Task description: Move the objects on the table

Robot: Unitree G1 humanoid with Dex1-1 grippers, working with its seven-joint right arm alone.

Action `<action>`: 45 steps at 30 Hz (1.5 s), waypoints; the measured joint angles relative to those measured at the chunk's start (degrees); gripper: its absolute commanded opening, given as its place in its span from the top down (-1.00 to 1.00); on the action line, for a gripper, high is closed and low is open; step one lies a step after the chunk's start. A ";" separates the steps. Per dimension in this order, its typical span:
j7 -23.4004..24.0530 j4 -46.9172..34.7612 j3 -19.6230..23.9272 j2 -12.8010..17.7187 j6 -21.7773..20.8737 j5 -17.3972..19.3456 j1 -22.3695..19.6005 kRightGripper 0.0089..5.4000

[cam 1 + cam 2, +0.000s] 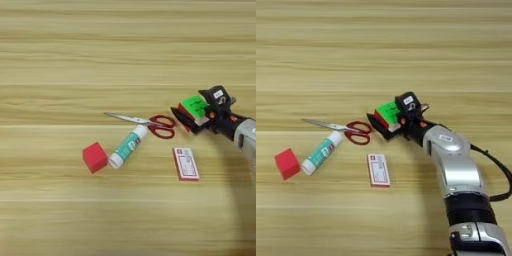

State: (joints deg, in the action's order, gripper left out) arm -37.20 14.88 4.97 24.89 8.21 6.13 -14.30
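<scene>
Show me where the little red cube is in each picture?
Left eye view: the plain red cube sits left of the middle, just left of the glue stick's cap end.
Right eye view: the plain red cube sits near the left edge, again just left of the glue stick.
Shared landmark: the glue stick beside it.

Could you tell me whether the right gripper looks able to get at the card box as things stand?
Probably not right away: the right gripper is shut on the puzzle cube. The card box lies flat nearby with nothing over it.
</scene>
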 measured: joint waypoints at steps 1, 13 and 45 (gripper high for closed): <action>-0.03 -0.70 0.17 0.11 0.08 0.01 0.00 -0.98; -0.81 -13.87 2.13 1.67 5.00 2.38 1.48 -0.98; -7.91 -31.60 -0.05 6.25 15.69 4.62 24.36 -0.98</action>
State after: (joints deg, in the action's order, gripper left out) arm -45.11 -16.72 4.92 31.14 23.90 10.76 10.05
